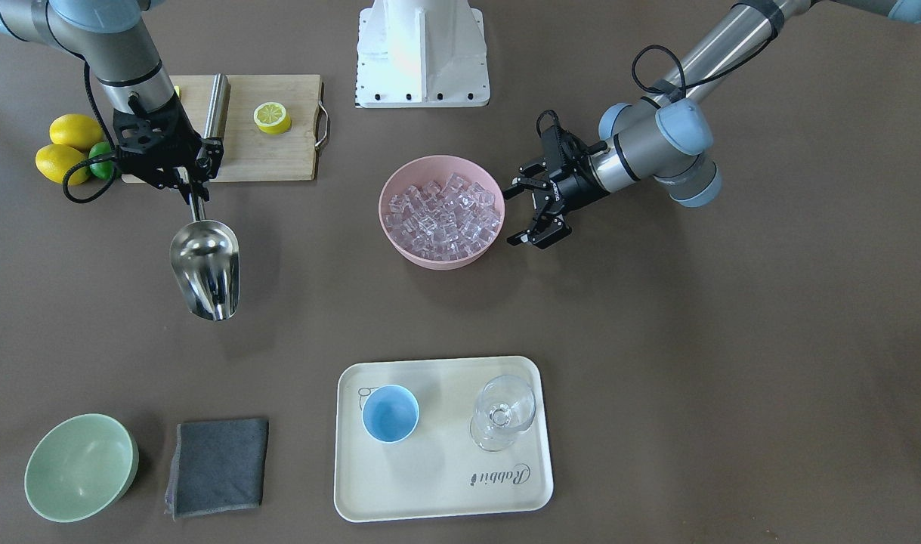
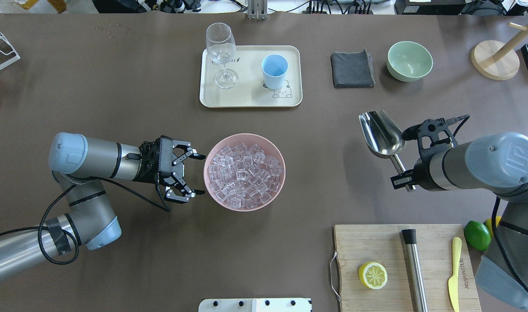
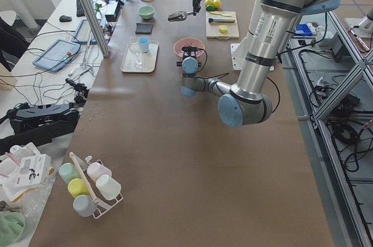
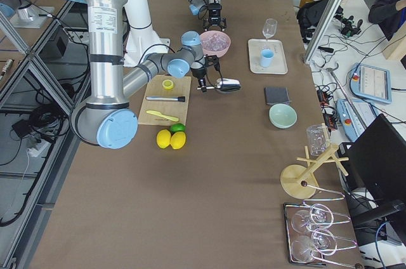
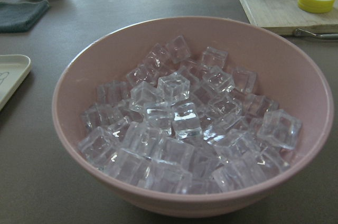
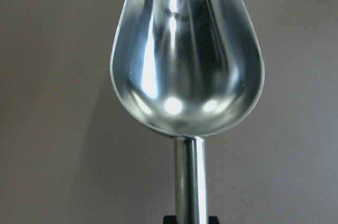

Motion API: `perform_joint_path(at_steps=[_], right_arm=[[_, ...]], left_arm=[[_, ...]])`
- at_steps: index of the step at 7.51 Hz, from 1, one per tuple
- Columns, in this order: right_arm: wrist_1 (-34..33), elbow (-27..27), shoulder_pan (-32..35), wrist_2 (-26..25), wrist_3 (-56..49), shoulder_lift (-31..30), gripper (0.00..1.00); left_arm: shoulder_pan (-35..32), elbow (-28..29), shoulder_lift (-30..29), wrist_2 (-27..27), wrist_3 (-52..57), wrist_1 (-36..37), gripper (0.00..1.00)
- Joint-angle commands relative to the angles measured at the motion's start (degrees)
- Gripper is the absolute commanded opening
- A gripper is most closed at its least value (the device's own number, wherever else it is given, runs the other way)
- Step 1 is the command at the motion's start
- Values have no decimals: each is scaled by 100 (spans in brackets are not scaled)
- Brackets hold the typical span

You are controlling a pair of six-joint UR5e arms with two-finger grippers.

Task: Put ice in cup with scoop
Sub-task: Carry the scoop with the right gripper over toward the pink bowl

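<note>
Steel scoop (image 1: 205,268) in R hand (image 1: 193,187), empty.

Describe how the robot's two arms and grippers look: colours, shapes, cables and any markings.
The left arm and the right arm are silver-grey tubes with rounded light-blue joint caps; a right cap bears a UR logo. The left gripper and the right gripper are black, skeletal, two-fingered. Black cables loop at both wrists; black tape wraps the left arm's tube.

Bright even light, soft shadows, glare on the scoop (image 6: 187,55)
</note>
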Motion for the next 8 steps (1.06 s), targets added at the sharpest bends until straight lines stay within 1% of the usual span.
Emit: perform_joint_path(at_steps=[1, 2, 3, 4, 5, 6, 7, 8], right_arm=[[-336, 18, 1034, 504, -1387, 217, 0], [-886, -122, 1517, 558, -2124, 610, 0], [-1431, -323, 2035, 741, -2906, 1006, 0], [-2098, -386, 2536, 1091, -3470, 1297, 0], [-2436, -387, 2611, 1164, -4250, 1343, 0], [-2622, -343, 2786, 1365, -5346, 1353, 0], [-2719, -343, 2883, 1871, -5757, 1370, 0], [-2964, -204, 2954, 2146, -6153, 1353, 0]], left_arm=[[-9, -30, 20, 3, -17, 0, 98], [-9, -30, 20, 3, -18, 0, 98], [-9, -30, 20, -6, -18, 0, 98], [-9, -39, 20, -6, -18, -9, 98], [-18, -39, 20, -15, -26, -9, 98], [-18, -39, 29, -15, -26, -26, 98], [-18, -39, 29, -24, -26, -35, 98], [-26, -39, 29, -24, -26, -35, 98]])
